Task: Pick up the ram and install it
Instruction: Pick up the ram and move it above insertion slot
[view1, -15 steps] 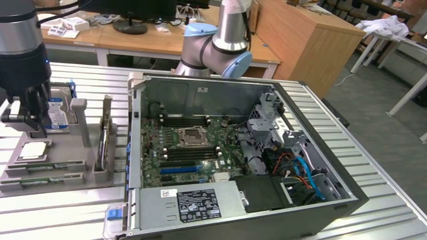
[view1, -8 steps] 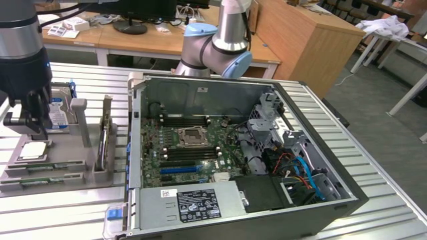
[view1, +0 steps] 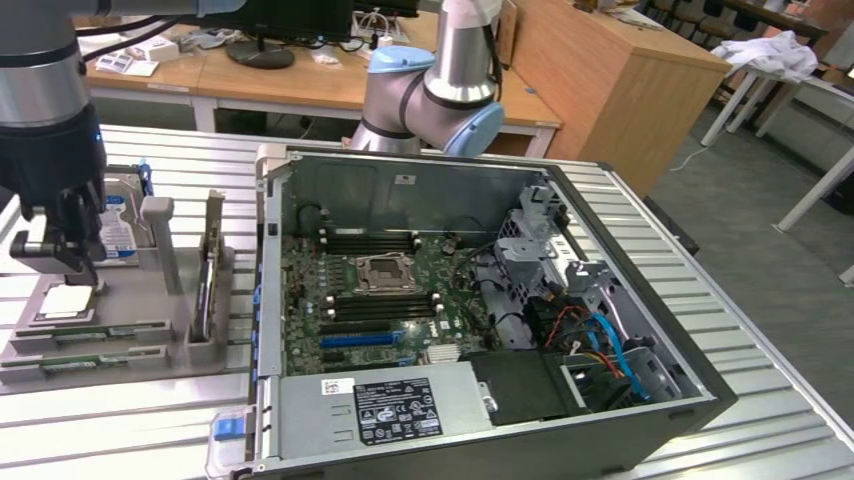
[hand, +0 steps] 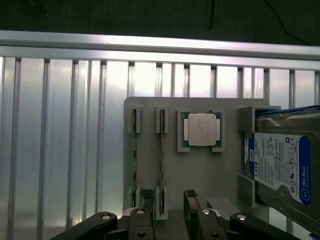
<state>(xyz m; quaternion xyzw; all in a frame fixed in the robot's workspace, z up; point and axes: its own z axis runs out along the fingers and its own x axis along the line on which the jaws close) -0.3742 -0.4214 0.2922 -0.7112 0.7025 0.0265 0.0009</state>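
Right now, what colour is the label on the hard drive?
The hard drive label is blue with white print. It shows best in the wrist view.

This looks like a robotics lab in an office-like room. A robot arm (view1: 447, 90) stands at the far edge of a ribbed aluminium table (view1: 120, 420). The table carries an open computer case (view1: 400, 175) and a grey holder (hand: 148, 170) with ram (hand: 161, 155), a processor (hand: 202, 129) and a hard drive (hand: 280, 167) laid out. Behind stand wooden desks (view1: 267, 85) and a monitor stand (view1: 260, 50).
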